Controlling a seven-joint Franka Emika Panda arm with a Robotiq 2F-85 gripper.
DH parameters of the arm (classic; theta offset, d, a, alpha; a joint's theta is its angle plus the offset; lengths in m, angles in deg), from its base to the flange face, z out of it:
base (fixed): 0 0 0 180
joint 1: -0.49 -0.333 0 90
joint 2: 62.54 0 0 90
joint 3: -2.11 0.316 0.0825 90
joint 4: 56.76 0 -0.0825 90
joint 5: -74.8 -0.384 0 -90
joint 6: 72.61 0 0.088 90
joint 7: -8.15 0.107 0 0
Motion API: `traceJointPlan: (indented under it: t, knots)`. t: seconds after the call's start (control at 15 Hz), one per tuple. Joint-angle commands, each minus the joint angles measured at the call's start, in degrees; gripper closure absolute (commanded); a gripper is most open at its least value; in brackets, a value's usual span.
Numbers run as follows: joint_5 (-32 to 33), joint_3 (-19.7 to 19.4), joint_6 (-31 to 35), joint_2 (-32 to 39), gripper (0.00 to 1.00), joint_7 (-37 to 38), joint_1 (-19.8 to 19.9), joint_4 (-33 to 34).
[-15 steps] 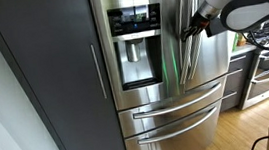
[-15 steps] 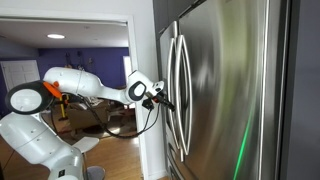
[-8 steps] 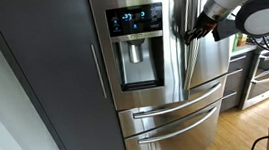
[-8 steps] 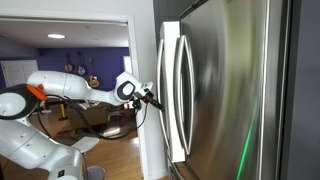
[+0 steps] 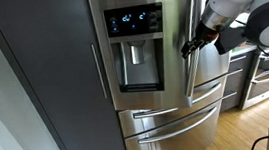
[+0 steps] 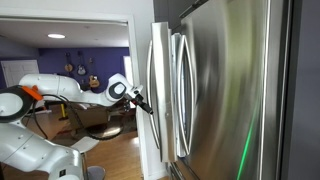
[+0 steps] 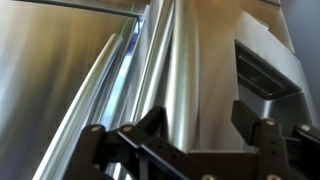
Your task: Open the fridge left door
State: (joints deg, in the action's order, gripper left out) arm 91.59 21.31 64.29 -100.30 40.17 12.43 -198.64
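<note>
The stainless-steel fridge (image 5: 169, 117) fills both exterior views. Its left door (image 5: 168, 11), the one with the dispenser and the blue-digit panel, stands slightly ajar, its free edge swung out from the front (image 6: 220, 90). My gripper (image 5: 190, 47) is at the long vertical handle (image 5: 188, 74) of that door, about mid height (image 6: 143, 104). In the wrist view the gripper (image 7: 200, 125) is open. Its black fingers (image 7: 150, 122) straddle the shiny handle bar (image 7: 185, 80) with a gap on the right side.
A dark grey tall cabinet (image 5: 55, 83) adjoins the fridge beside the left door. The right door's handle (image 6: 186, 90) runs close beside the left one. Two wide drawers (image 5: 175, 121) lie below. A steel range (image 5: 260, 77) stands behind the arm.
The left door has swung outward from shut to ajar, and the gripper moved out with its handle. The jaws have spread wider apart.
</note>
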Motion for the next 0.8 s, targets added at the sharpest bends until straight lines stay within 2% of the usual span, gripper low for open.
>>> traceJointPlan:
  t: [0.0, 0.27, 0.73]
  knots:
    - [-1.4, 1.1, -1.6, 2.9, 0.00, 2.1, -2.7, 2.0]
    - [-0.6, 2.4, -3.6, 3.3, 0.00, 4.3, -3.6, 3.5]
    - [-0.9, 2.1, -2.5, 4.1, 0.00, 5.1, -5.8, 4.3]
